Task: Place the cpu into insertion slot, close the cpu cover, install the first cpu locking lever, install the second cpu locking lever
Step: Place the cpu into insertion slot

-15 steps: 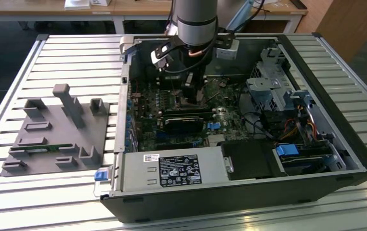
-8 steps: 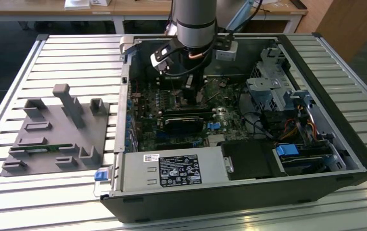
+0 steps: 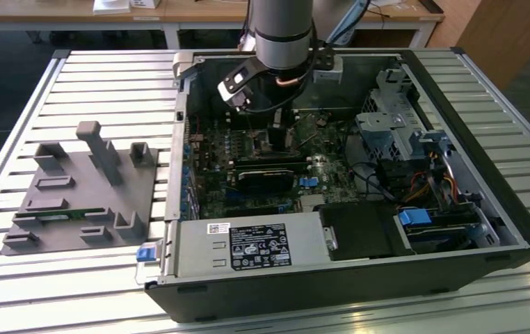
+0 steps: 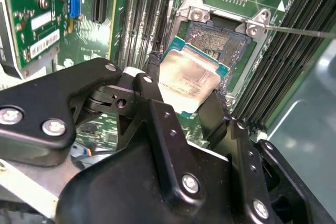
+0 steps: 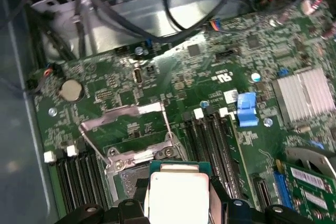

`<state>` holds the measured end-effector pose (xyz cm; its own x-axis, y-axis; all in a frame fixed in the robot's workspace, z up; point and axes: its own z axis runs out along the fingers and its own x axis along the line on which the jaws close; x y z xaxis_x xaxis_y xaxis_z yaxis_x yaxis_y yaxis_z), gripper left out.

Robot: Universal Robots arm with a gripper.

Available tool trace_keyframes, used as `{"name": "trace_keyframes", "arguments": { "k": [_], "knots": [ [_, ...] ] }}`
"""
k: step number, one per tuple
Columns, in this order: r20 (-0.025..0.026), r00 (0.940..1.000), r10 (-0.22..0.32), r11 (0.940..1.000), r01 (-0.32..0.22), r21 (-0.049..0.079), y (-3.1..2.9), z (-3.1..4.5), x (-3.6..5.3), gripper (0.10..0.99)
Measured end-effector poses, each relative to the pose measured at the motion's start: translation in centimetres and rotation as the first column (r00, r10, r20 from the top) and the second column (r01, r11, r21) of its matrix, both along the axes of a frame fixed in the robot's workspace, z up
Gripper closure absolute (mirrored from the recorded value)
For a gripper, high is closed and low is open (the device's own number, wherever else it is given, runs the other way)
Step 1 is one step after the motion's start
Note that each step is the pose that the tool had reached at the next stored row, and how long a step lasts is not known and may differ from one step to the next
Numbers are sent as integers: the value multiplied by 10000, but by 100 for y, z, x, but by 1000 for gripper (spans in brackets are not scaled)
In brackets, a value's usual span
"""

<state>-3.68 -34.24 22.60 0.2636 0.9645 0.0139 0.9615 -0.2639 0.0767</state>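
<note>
Gripper (image 4: pixel 186 88) around cpu (image 4: pixel 193 77), insertion slot (image 4: pixel 223 39) partly hidden behind.

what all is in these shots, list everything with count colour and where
cpu: one, silver-grey top, held over the insertion slot
insertion slot: one, black, on the motherboard, uncovered
cpu cover: one, silvery, swung open beside the slot
motherboard: one, green, inside the case
memory slots: several, black, both sides of the slot
computer case: one, black, open on the table
fixture block: one, grey, on the table, exterior view's left
table: one, slatted metal, under the case
gripper: one, black, shut on the cpu
arm: one, grey, above the case
</note>
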Motion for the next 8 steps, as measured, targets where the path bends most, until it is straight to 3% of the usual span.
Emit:
{"name": "trace_keyframes", "arguments": {
  "k": [4,8],
  "knots": [
    [-1,9978,668,9978,-668,-1,-1,-17,0,545],
    [-1,9907,1361,9907,-1361,-1,0,-41,0,545]
  ]
}}
